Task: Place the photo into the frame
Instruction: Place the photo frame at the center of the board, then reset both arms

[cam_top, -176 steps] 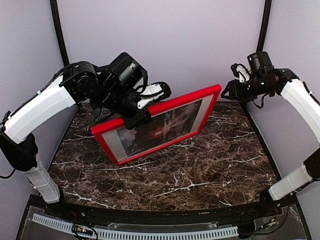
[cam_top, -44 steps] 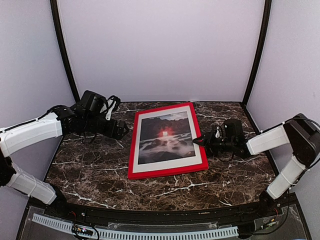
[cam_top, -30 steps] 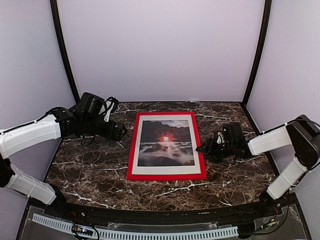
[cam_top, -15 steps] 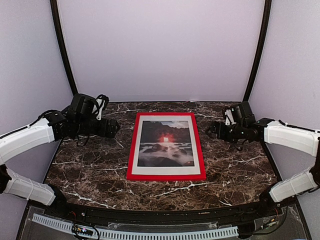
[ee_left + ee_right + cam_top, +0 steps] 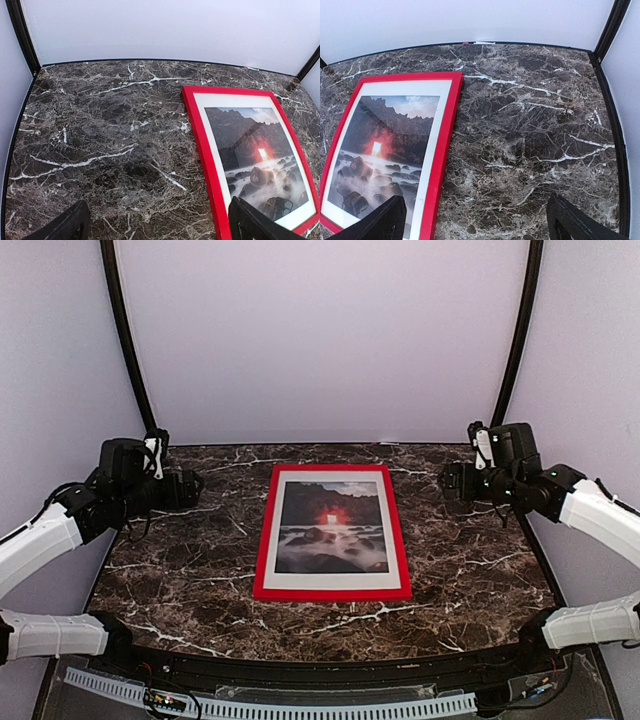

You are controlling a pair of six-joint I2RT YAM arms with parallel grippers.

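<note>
Lying centred, frame (image 5: 332,593), marble (image 5: 470,560) showing all round

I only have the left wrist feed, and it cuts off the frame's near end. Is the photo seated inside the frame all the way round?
Observer: Yes. From the top camera the photo shows its white border on all four sides inside the frame, which lies flat on the table.
Operator: Where is the right gripper?
Observer: The right gripper is out to the right of the frame's far right corner, apart from it, jaws open and holding nothing.
Operator: And mine, seen from above?
Observer: The left gripper is well off to the left of the frame's far left corner, open, touching nothing.
</note>
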